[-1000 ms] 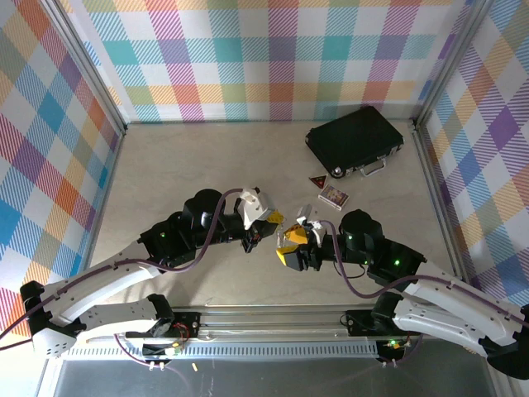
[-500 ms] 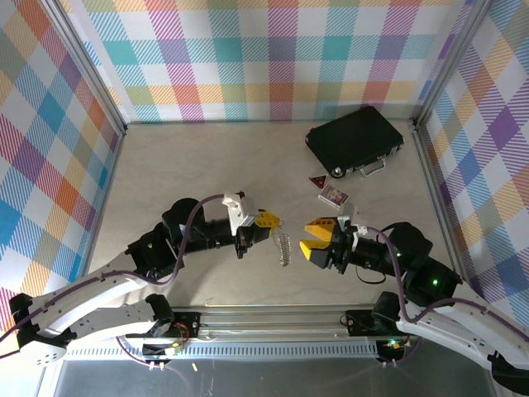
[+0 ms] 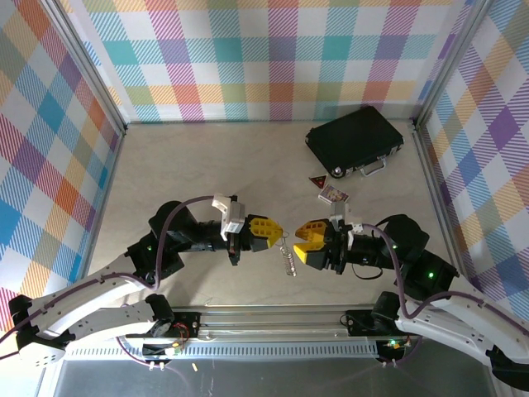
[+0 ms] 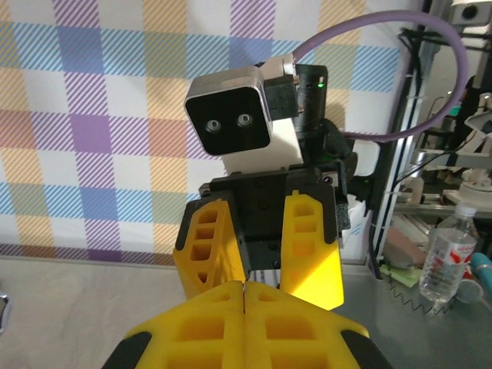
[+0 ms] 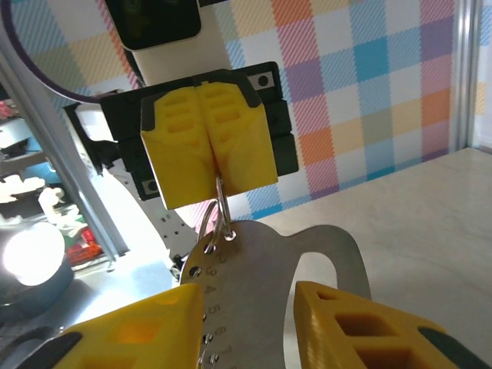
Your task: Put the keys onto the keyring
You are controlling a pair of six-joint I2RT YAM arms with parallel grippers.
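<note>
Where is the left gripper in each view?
Top external: left gripper just left of centre, pointing right.
Left wrist: bottom centre, fingers shut.
Right wrist: upper left, pinching the keyring.
Shared landmark: right gripper, facing it.

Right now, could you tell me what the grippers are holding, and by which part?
The left gripper is shut on the keyring, pinching its top; a flat metal piece hangs from it. The right gripper stands open around that piece, holding nothing.
</note>
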